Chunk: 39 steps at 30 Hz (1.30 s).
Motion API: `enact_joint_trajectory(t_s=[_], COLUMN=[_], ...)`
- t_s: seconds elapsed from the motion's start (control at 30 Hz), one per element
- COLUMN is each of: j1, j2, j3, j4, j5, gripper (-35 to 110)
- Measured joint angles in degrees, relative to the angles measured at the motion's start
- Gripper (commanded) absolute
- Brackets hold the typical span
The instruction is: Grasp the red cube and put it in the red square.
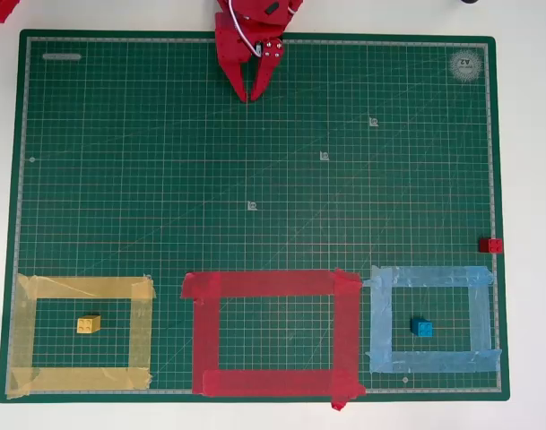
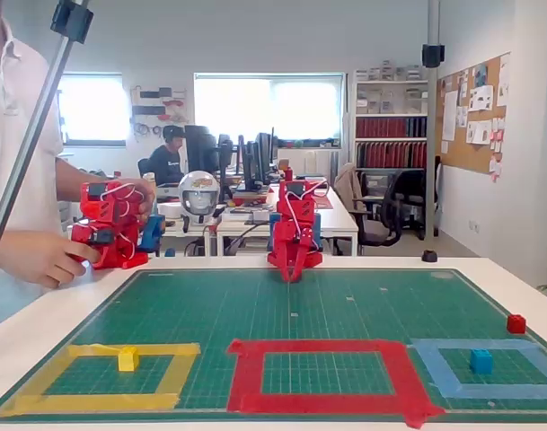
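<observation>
On the green cutting mat (image 1: 255, 161) covering the table, overhead view, left to right: yellow cube (image 1: 89, 324) inside yellow tape square (image 1: 26, 331), bottom-left corner; red claw (image 1: 253, 92) at top edge, tips nearly together, holding nothing; red square (image 1: 273, 284), bottom-centre; blue cube (image 1: 421, 327) inside light-blue tape square (image 1: 434, 276); red cube (image 1: 491, 245) at right edge, just above that square.

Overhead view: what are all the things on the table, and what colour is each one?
Cutting mat: one, green, covering the white table.
Red cube: one, red, right mat edge, outside every square.
Red square: one, red tape, front middle, nothing inside.
Yellow cube: one, inside the yellow tape square, front left.
Blue cube: one, inside the light-blue tape square, front right.
End effector: one, red, far edge, pointing down, holding nothing.
</observation>
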Motion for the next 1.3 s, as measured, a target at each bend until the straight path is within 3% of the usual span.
enact_joint_trajectory(t_s=[0.67, 1.03, 1.3], j1=[0.0, -10.5, -24.6], j2=[-2.1, -37.1, -68.8], j3=[-1.8, -42.1, -72.4], j4=[-1.6, -4.0, -20.7], j5=[0.0, -0.3, 5.1], gripper=[1, 1, 1])
